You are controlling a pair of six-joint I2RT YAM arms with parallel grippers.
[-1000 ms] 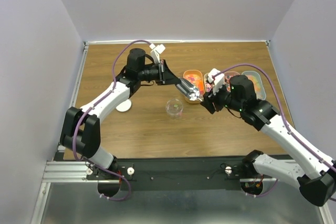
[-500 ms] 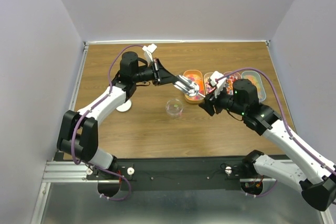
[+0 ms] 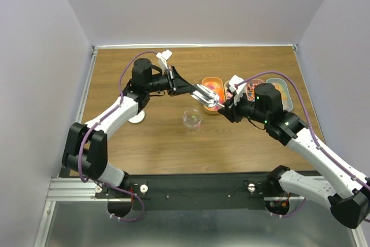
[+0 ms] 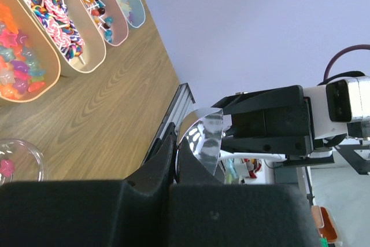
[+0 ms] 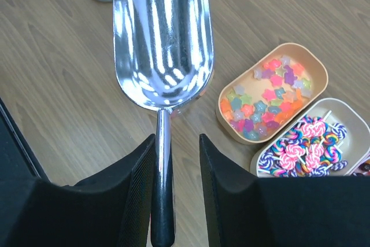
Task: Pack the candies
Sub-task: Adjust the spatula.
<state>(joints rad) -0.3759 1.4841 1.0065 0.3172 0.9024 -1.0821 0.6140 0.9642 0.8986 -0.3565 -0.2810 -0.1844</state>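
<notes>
The candies (image 5: 269, 96) are small star-shaped sweets of many colours in an orange oblong tray (image 3: 211, 88), also at the left in the left wrist view (image 4: 14, 67). A metal scoop (image 3: 207, 98) hangs empty above the table between both arms. My left gripper (image 3: 188, 89) is shut on the rim of the scoop's bowl (image 4: 205, 140). My right gripper (image 5: 178, 140) stands open around the scoop's black handle (image 5: 162, 172); the handle lies against the left finger, with a gap to the right one. The bowl (image 5: 162, 39) shows no sweets.
A clear round cup (image 3: 192, 118) stands on the wood below the scoop, with a pink sweet in it (image 4: 7, 167). A white lid (image 3: 136, 117) lies to its left. More oblong trays with lollipops (image 5: 306, 143) sit right of the orange one.
My right gripper has come in around the scoop's handle and its jaws have narrowed. My left arm has lifted the scoop slightly and turned it toward the right gripper.
</notes>
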